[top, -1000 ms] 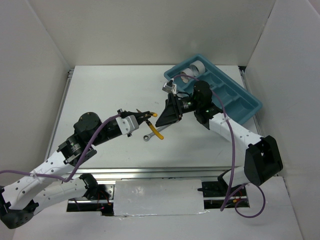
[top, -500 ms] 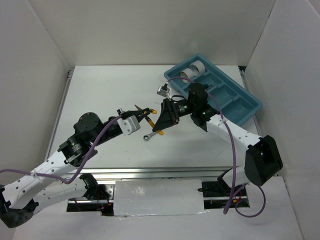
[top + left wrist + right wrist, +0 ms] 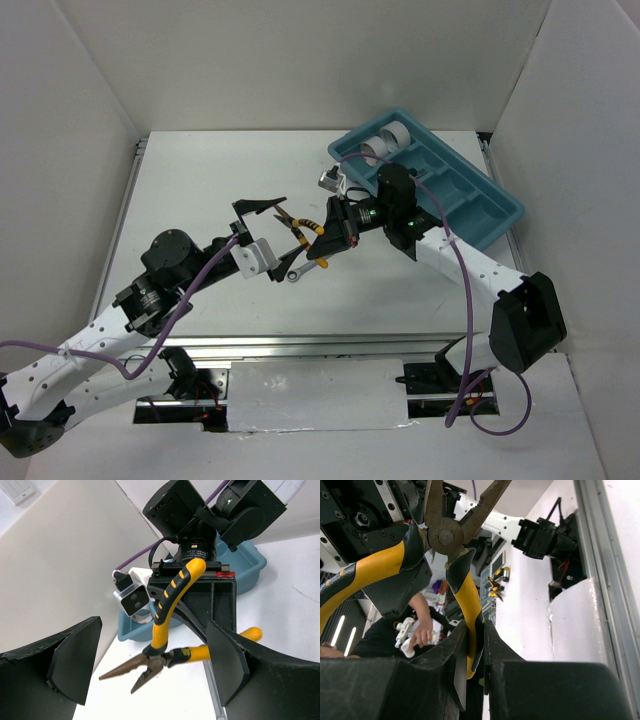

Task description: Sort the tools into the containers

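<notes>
Pliers (image 3: 303, 231) hang in the air over the middle of the tabletop (image 3: 200, 190) in the overhead view, between the two arms, which reads as a handover or a regrasp. The right pincer (image 3: 325, 243) is clenched on one yellow handle. The left pincer (image 3: 272, 236) is spread wide just left of the nose and grips nothing. A silver wrench (image 3: 298, 270) lies on the tabletop right beneath them. The teal tray (image 3: 497, 206) sits at the far right, with two tape rolls (image 3: 385, 142) in its far end compartment.

From the left wrist, that pincer's fingers (image 3: 75, 665) stand apart on either side of the pliers, whose nose is parted. The right pincer carries them by the lower handle, with the tray behind it.

From the right wrist, both pads pinch the yellow handle near its end, which leaves the head free. The right arm is nearer the tray, so I judge it better placed to carry them there.
</notes>
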### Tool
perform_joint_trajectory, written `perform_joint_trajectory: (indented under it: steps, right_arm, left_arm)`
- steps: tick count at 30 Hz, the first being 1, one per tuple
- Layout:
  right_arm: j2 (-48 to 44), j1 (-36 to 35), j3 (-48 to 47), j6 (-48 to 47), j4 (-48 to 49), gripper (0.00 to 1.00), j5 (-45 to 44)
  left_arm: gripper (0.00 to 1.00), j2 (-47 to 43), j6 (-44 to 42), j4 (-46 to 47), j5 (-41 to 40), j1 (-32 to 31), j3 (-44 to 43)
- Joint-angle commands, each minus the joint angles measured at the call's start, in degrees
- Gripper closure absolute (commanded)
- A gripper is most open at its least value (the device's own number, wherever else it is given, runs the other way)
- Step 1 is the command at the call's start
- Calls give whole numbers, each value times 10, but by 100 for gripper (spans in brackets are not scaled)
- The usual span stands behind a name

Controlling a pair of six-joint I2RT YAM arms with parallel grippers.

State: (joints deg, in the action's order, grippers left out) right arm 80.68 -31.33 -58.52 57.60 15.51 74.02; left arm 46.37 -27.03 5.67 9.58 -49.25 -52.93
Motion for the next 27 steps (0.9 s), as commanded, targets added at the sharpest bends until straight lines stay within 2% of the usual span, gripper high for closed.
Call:
perform_joint_trajectory:
  steps: [1, 6, 9, 12, 14, 15, 16, 19, 22, 23, 27]
  right_arm:
    - [-34, 17, -38, -58, -41, 100, -4]
    - [-48, 64, -44, -123, -111, 100, -29]
    - [-57, 129, -61, -173, -211, 100, -97]
    - [-66, 203, -104, -197, -314, 100, -237]
    - [-58, 231, -183, -216, -415, 100, -476]
    - [-55, 234, -194, -217, -436, 100, -477]
    - [-55, 236, -200, -223, -449, 100, -581]
    - [-56, 256, -192, -246, -445, 100, -728]
    - [-40, 260, -183, -324, -424, 100, -808]
    - [-15, 259, -189, -344, -438, 100, -852]
    - [50, 260, -232, -425, -500, 100, -933]
  left_arm:
    - [1, -15, -8, 25, 11, 0, -5]
    - [1, -30, -8, 8, 17, 0, -8]
    - [1, -42, -3, 0, -14, 0, -9]
    - [1, -34, 10, -24, -70, 10, -23]
    - [1, -30, 25, -50, -87, 26, -29]
    - [1, -30, 28, -54, -87, 32, -29]
    - [1, -29, 32, -55, -87, 42, -27]
    - [1, -20, 46, -55, -93, 57, -24]
    - [1, -4, 62, -82, -113, 71, -26]
    - [1, 0, 64, -84, -114, 74, -26]
    - [1, 4, 85, -82, -115, 91, -22]
